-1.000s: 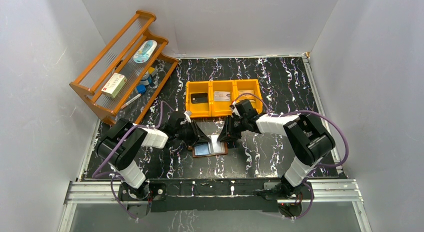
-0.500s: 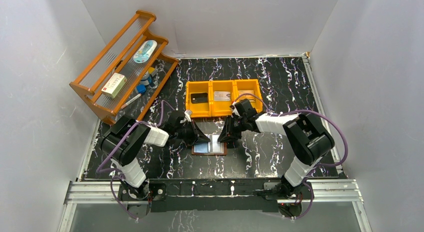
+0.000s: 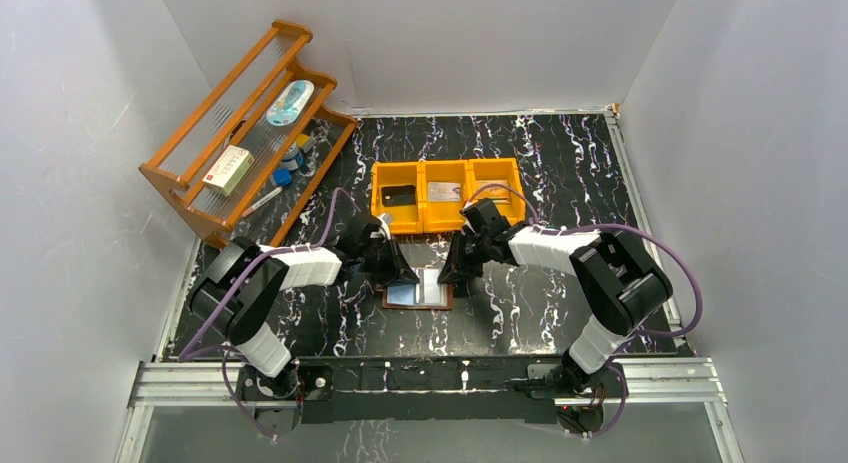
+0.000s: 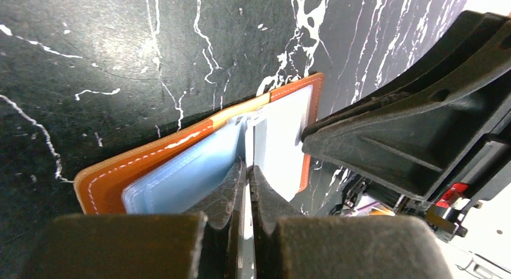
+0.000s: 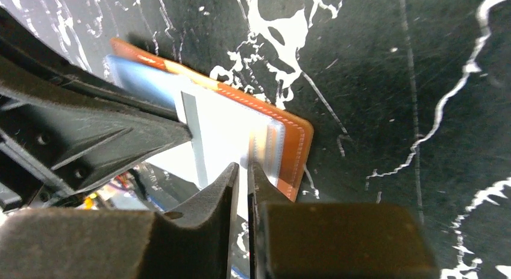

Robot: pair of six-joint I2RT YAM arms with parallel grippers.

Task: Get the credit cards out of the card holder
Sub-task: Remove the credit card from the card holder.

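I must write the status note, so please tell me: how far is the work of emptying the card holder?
Done: a black card and a silvery card lie in the orange bin. In hand: the card holder lies open, the left gripper shut on its middle leaf, the right gripper narrow around the edge of a pale card. Left: that card is still inside; more cannot be told.

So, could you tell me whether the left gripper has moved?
Yes, the left gripper turned slightly, but its fingertips stayed in about the same place.
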